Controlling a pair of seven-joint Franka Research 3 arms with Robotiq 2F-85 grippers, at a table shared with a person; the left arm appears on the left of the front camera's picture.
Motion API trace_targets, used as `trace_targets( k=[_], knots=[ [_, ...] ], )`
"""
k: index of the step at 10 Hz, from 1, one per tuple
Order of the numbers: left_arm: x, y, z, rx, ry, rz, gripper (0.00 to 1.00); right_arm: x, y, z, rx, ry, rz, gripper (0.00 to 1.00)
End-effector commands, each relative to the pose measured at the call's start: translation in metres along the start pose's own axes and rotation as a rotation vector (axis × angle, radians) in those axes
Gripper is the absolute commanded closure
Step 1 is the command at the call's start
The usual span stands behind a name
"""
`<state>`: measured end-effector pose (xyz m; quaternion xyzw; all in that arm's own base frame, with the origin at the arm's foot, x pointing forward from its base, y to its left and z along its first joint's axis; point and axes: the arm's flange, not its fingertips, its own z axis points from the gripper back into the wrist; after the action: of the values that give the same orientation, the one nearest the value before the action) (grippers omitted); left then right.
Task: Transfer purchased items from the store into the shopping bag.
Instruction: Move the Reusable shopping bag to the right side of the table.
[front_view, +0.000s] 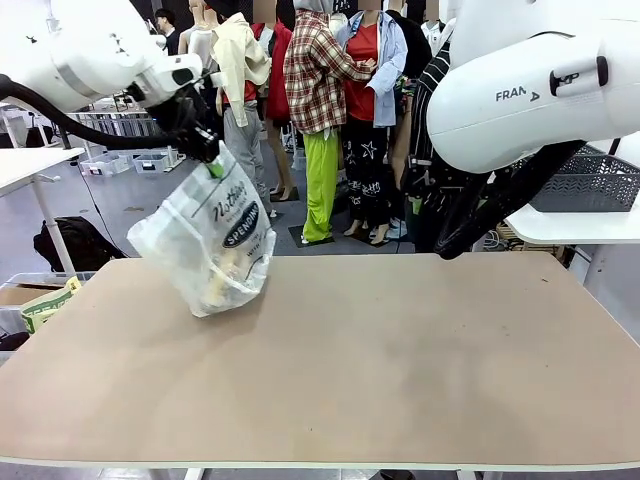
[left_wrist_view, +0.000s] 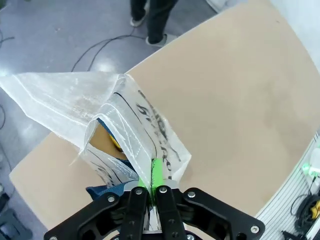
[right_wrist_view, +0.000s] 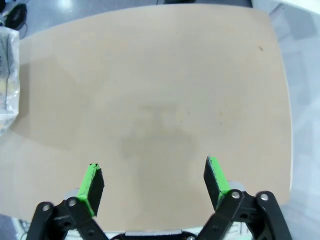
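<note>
1. Left pincer (front_view: 207, 150) raised over the far left part of the worktop (front_view: 400, 370), green pads pressed together on the gathered top edge of the shopping bag (front_view: 210, 245).
2. Shopping bag hanging straight down from that pinch, tilted, bottom corner touching or just above the worktop near its far left edge; cannot tell which.
3. Translucent plastic, dark print in an oval facing the front camera, pale tan-yellow goods (front_view: 222, 275) visible through the wall low in the bag.
4. From the left wrist: left pincer (left_wrist_view: 154, 186) shut on a fold of the bag (left_wrist_view: 75, 107), film clamped between the two green pads (left_wrist_view: 158, 172), the rest of the bag fanning away from the fingertips over the worktop's edge (left_wrist_view: 240, 110) and the grey floor.
5. Same view: bag mouth gaping just beyond the fingertips, a tan-yellow item with a yellow and black edge (left_wrist_view: 102, 140) inside, a dark navy handle (left_wrist_view: 107, 190) lying just beside the fingers at the lower left.
6. Right pincer (right_wrist_view: 155, 182) spread wide, nothing between its green pads (right_wrist_view: 215, 175), held above bare worktop (right_wrist_view: 160, 90).
7. From the right wrist: shopping bag (right_wrist_view: 9, 75) at the picture's left edge, well apart from the right pincer.
8. Dark grey lattice basket (front_view: 590, 180) on a separate white table at the right, behind the right arm, well apart from the bag.
</note>
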<state>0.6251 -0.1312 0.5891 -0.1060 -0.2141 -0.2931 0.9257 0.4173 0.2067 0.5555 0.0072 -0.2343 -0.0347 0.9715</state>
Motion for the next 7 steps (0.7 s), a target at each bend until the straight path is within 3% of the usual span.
trace_targets(
  k=[1,4,7],
  knots=[
    [0.008,0.023,0.014,0.039,0.003,0.09,1.0,0.001,-0.001,0.0,0.003,0.001,0.012,0.0],
    [-0.008,0.073,0.021,0.062,-0.012,0.223,1.0,0.001,-0.001,0.0,0.003,0.001,0.012,0.0],
    [-0.009,0.088,0.037,0.093,-0.051,0.255,1.0,0.001,-0.001,0.0,0.003,0.001,0.012,0.0]
  ],
)
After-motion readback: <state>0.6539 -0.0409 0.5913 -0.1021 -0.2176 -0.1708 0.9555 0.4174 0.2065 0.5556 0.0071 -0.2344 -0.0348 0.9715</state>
